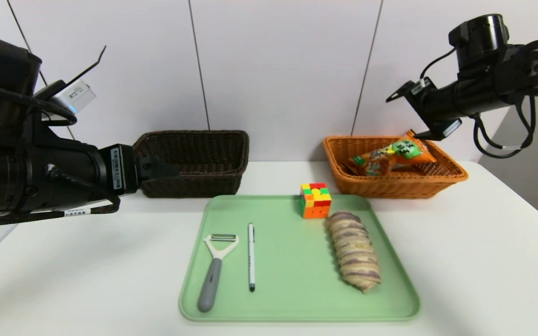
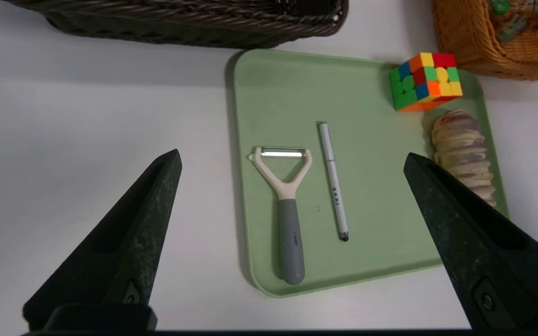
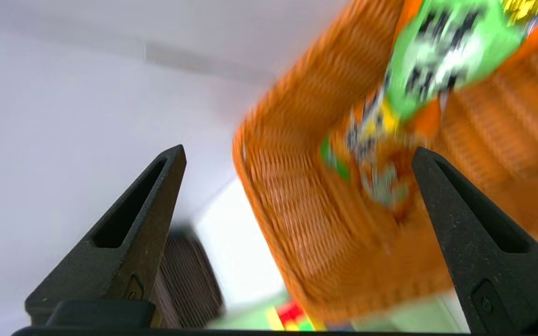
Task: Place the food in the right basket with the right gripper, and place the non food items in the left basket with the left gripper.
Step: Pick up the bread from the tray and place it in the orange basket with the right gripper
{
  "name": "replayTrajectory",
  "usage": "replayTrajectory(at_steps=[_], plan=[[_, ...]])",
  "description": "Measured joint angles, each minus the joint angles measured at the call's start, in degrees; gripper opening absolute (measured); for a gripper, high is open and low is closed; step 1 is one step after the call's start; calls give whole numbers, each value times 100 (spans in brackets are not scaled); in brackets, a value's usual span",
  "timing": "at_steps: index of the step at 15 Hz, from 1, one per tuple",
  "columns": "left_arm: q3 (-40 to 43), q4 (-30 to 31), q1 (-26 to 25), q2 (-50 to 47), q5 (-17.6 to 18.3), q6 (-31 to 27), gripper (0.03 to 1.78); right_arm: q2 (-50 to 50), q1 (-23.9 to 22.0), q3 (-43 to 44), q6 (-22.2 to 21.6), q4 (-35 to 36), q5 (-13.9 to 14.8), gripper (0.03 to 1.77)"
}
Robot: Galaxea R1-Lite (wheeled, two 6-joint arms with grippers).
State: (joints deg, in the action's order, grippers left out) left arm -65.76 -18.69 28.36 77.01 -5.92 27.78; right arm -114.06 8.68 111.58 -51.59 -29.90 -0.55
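A green tray holds a grey-handled peeler, a white pen, a colourful puzzle cube and a striped bread roll. An orange snack bag lies in the orange right basket. The dark brown left basket looks empty. My left gripper hangs open in front of the dark basket, holding nothing; its wrist view looks down on the peeler and the pen. Open and empty, my right gripper hovers above the orange basket and the bag.
Both baskets stand at the back of the white table, against the wall. The cube sits at the tray's far corner close to the orange basket, with the bread along the tray's right side.
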Motion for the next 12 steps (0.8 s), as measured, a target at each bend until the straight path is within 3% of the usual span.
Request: replayTrajectory(at_steps=[6,12], plan=[[305,4,354,-223,4,-11,169,542,1137,-122,1474,-1740,28,169],[457,-11,369,-430,9,-2,169,555,1949,-425,1782,-2433,-13,169]])
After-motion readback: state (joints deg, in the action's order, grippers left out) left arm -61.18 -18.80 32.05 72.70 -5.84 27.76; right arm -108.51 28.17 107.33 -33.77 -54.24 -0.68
